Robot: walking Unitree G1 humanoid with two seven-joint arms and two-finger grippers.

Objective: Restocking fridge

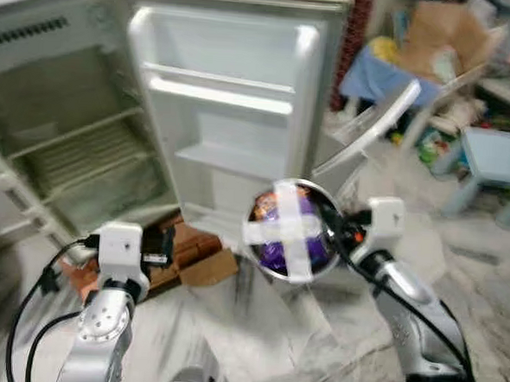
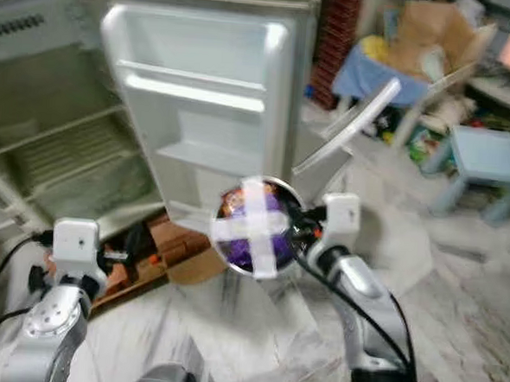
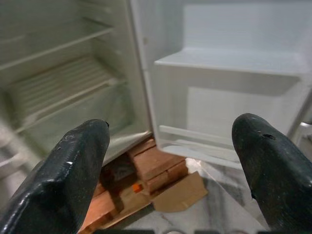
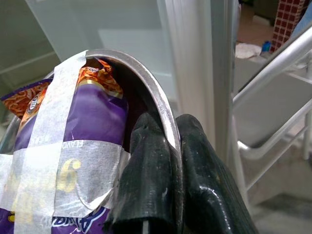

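Right pincer clamps the rim of a steel bowl, one finger inside and one outside, so the bowl hangs tilted toward the camera before the open fridge door. Crossed strips of pale tape over the mouth presumably keep the purple and orange snack packets from spilling. Left pincer hovers empty, fingers spread wide, aimed at the fridge and the bricks on the floor.

A round metal bowl holding a purple and orange snack packet, taped over with a white cross, is tilting on edge before the fridge's open, bare door shelves.
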